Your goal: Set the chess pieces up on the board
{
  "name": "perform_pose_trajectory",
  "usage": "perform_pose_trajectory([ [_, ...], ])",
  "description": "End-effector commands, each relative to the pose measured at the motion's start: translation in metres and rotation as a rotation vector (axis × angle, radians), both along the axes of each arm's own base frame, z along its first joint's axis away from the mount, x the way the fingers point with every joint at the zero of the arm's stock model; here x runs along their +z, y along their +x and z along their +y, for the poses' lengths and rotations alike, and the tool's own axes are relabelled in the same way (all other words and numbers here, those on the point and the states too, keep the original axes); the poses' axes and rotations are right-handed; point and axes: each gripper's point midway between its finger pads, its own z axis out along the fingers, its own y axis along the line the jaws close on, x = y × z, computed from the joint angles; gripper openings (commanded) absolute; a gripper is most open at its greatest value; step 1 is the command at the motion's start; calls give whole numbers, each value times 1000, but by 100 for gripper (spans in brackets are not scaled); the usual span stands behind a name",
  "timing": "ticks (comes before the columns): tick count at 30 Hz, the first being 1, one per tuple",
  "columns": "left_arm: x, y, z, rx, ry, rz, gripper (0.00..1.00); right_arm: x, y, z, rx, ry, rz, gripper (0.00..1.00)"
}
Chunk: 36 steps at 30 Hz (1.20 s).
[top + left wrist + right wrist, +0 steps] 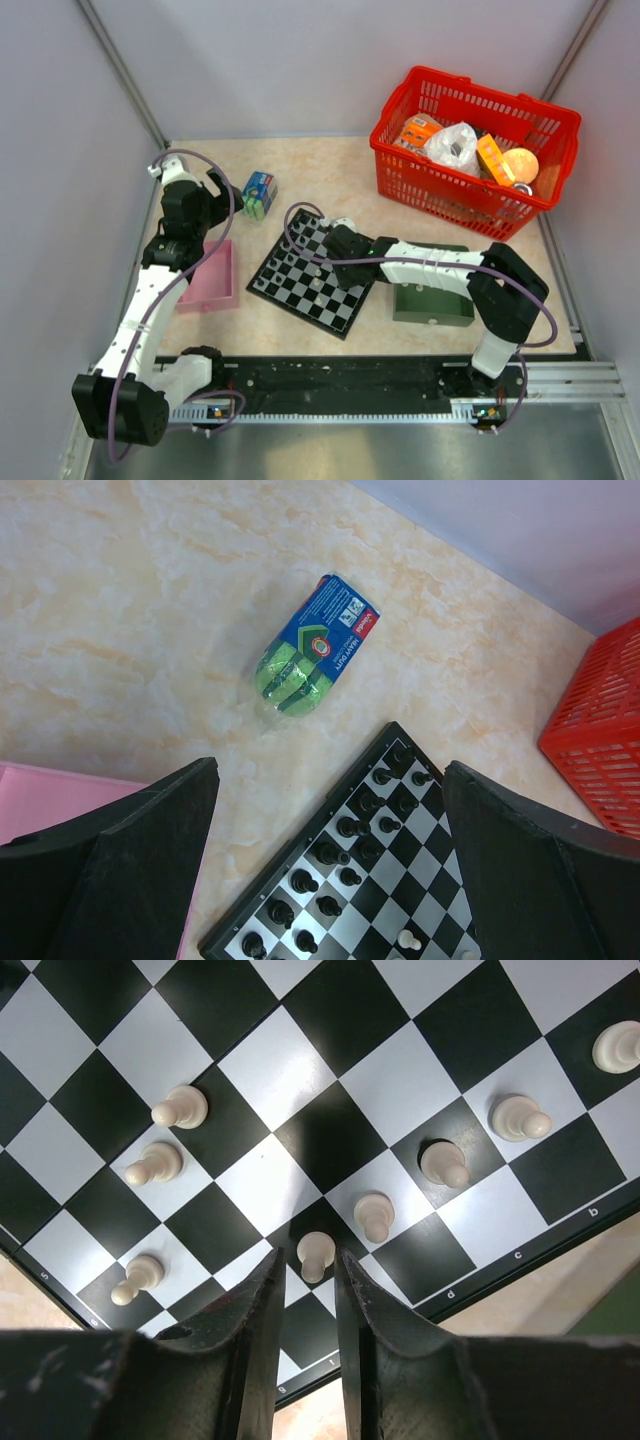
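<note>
The board (335, 305) lies at the table's middle, turned like a diamond. Dark chess pieces (352, 827) fill two rows along its far-left side; a few pale pawns stand nearer the centre. In the right wrist view, several pale pieces (445, 1163) stand on the board (300, 1070) near its lettered edge. My right gripper (310, 1257) hovers low over that edge, narrowly open, with a pale pawn (316, 1248) standing upright between its fingertips and a thin gap on each side. My left gripper (330, 770) is wide open and empty, held above the table left of the board.
A red basket (475, 150) of groceries sits at the back right. A dark green tray (432, 300) lies under my right arm, right of the board. A pink tray (210, 280) lies left of the board. A sponge pack (259, 195) lies behind the board's far-left side.
</note>
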Motion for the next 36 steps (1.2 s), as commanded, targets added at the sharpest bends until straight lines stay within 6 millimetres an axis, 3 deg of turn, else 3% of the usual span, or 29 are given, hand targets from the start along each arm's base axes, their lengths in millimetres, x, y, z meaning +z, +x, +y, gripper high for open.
perform_pose_trajectory([
  [1, 16, 5, 0, 1, -20, -67, 99, 30, 12, 18, 22, 85, -56, 27],
  [7, 16, 4, 0, 1, -18, -67, 99, 53, 22, 33, 45, 133, -89, 30],
  [21, 16, 2, 4, 18, -8, -67, 99, 37, 34, 74, 91, 135, -57, 33],
  [26, 15, 2, 5, 21, -1, -63, 99, 38, 37, 78, 91, 140, -64, 33],
  [36, 15, 2, 7, 26, -1, -64, 99, 22, 39, 82, 100, 118, -40, 34],
])
